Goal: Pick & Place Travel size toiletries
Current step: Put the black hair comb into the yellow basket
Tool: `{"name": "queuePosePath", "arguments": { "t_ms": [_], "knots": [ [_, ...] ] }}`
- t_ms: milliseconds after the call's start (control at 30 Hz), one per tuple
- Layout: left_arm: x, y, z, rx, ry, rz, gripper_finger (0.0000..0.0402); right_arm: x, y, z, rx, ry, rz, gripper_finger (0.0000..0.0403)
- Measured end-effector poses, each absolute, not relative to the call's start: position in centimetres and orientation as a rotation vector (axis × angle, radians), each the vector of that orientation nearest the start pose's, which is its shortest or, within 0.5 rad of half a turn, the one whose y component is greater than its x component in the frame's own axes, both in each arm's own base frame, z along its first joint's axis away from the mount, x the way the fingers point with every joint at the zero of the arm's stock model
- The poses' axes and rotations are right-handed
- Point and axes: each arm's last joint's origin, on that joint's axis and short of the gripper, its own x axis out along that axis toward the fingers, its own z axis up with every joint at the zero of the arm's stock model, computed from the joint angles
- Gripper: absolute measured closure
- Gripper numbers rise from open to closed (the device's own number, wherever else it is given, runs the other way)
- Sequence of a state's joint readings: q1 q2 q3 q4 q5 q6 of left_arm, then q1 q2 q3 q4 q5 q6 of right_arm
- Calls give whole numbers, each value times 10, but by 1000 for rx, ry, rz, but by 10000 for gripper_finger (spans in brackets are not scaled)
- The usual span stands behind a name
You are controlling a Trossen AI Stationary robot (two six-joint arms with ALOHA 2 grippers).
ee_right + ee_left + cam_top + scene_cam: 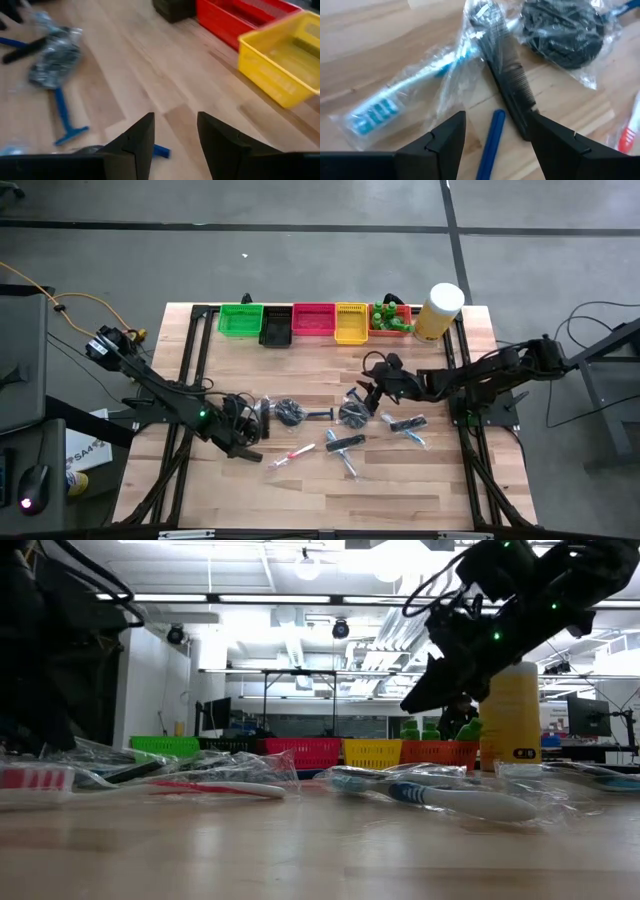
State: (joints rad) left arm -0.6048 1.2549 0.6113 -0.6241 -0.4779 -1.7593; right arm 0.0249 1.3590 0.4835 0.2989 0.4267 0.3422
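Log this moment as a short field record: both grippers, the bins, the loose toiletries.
left gripper: open, low over a black comb and a blue stick
right gripper: open, empty, over bare wood near the yellow bin
bins: green, black, red, yellow, orange in a row at the far edge
loose toiletries: scattered mid-table, including a wrapped blue toothbrush

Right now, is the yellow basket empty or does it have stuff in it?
Empty, as far as shown. The right wrist view looks into the yellow bin and shows only its bare mesh floor; its far end is cut off.
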Motion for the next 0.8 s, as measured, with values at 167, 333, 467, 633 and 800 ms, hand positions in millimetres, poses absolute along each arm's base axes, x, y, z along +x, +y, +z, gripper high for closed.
{"name": "queuePosePath", "arguments": {
  "t_ms": [167,333,467,633,800],
  "knots": [
    [168,-96,149,-972,786,775,190,249,3,164,175,457,-441,261],
    [165,-89,140,-984,754,801,190,249,7,165,169,447,-435,261],
    [169,-86,140,-986,745,794,190,249,7,165,164,446,-434,261],
    [176,-82,142,-993,731,761,190,249,6,166,146,436,-464,261],
    [178,-79,142,-1003,739,767,190,249,6,166,136,437,-467,261]
  ]
}}
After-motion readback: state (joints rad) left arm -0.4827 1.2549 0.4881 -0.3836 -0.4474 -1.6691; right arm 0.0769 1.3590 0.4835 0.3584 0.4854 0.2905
